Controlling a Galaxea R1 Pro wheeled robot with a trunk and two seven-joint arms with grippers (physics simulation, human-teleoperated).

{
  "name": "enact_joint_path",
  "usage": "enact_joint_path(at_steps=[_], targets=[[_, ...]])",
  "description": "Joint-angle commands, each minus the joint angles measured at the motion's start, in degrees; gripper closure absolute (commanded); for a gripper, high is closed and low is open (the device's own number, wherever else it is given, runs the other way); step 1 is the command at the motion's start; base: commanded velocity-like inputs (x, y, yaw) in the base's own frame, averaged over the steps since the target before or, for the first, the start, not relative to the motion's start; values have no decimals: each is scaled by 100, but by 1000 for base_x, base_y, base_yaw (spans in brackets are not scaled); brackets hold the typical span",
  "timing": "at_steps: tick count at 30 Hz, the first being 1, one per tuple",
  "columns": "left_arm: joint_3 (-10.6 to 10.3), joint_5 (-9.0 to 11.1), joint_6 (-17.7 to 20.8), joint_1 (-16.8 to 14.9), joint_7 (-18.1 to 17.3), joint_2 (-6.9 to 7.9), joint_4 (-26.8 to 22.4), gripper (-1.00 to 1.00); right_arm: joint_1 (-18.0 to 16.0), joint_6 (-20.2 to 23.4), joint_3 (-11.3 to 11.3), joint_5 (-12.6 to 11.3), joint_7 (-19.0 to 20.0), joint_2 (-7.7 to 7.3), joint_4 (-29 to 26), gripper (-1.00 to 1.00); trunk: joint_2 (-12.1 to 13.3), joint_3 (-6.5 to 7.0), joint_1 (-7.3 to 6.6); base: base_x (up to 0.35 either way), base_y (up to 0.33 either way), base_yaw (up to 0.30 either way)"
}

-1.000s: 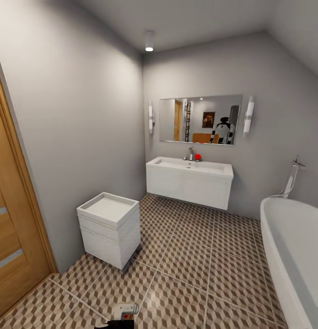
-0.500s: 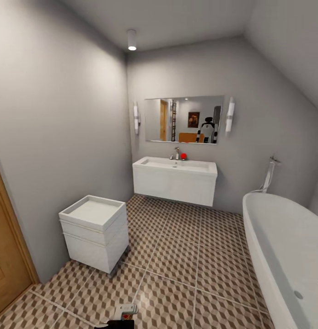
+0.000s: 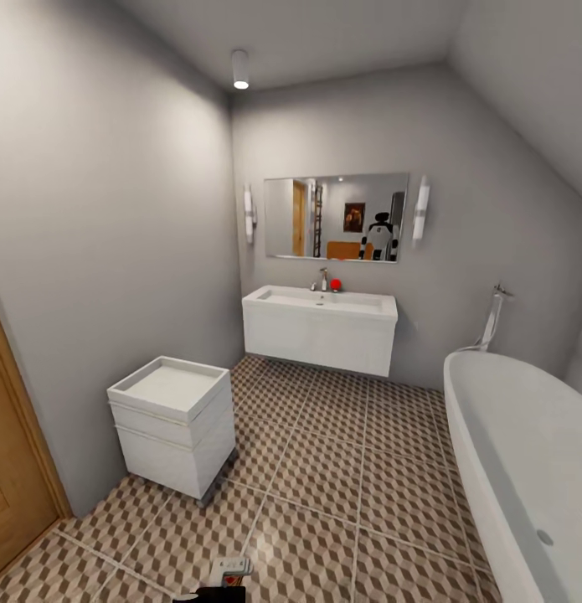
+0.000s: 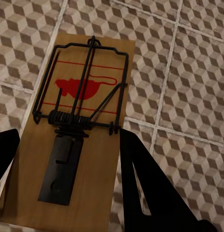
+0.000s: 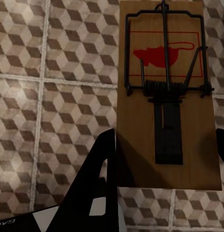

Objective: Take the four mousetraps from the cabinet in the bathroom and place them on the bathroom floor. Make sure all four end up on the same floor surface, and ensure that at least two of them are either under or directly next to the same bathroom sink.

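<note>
Here each arm carries a trap above the bathroom floor (image 3: 324, 469): the left gripper (image 4: 63, 159) has its jaws closed on one mousetrap (image 4: 75, 125), the right gripper (image 5: 165, 159) clamps a second mousetrap (image 5: 167, 96). Farther off a white drawer unit (image 3: 173, 423) stands by the wall, the bathtub (image 3: 525, 469) opposite, and the sink (image 3: 320, 327) hangs on the far wall under a mirror (image 3: 337, 218)

Matt wooden mousetraps (image 4: 78, 140) (image 5: 167, 96) with black metal wire — patterned tile floor (image 3: 324, 477), glossy white sink (image 3: 320, 322).
</note>
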Motion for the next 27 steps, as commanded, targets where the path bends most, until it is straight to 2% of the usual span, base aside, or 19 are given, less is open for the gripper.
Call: enact_joint_path(at_steps=[1, 27], targets=[[-47, 37, -11, -6, -4, -1, 7, 100, -9, -21, -20, -47, 3, -1, 14, 100, -5, -16, 0, 0, 0, 0], [-47, 37, -11, -6, -4, -1, 7, 100, -9, -33, -20, -56, 3, -4, 14, 100, -5, -254, 0, 0, 0, 0]])
